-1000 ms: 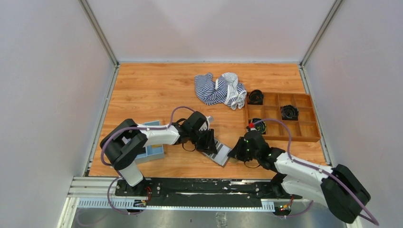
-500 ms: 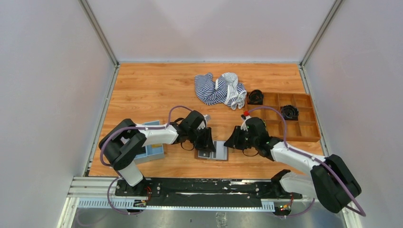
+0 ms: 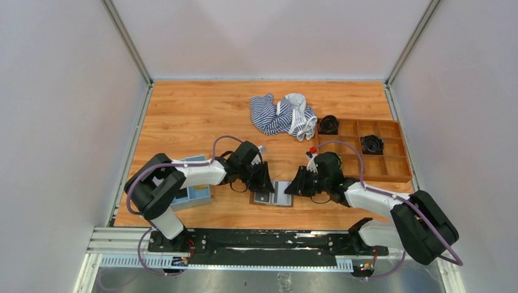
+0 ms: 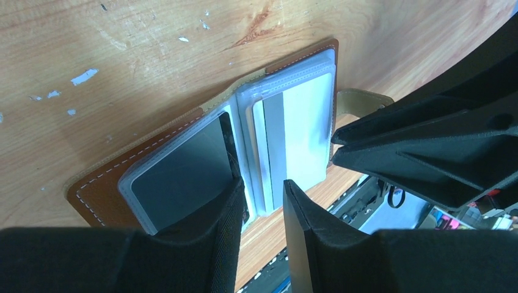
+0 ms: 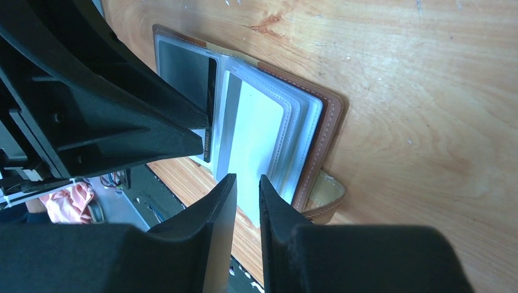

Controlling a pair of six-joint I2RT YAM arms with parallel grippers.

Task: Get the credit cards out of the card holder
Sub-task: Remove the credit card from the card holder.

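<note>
The brown card holder (image 3: 282,195) lies open on the table, pale clear pockets up. In the left wrist view its left pocket holds a dark grey card (image 4: 177,171). Its right pocket holds a pale card with a grey stripe (image 4: 299,131). No yellowish card shows. My left gripper (image 4: 264,194) has a narrow gap between its jaws, and its left fingertip rests on the dark card's pocket beside the spine. My right gripper (image 5: 244,183) also has a narrow gap between its jaws. It sits at the near edge of the pale card (image 5: 253,137), facing the left gripper (image 5: 203,131).
A light-blue tray (image 3: 194,194) sits to the left, by the left arm. A brown compartment box (image 3: 391,177) with black items stands at the right. A striped cloth (image 3: 282,114) lies at the back. The table's front edge and rail are just below the holder.
The card holder has turned from diagonal to square with the table edge under my left gripper. My right gripper has moved up and left to the holder's right side.
</note>
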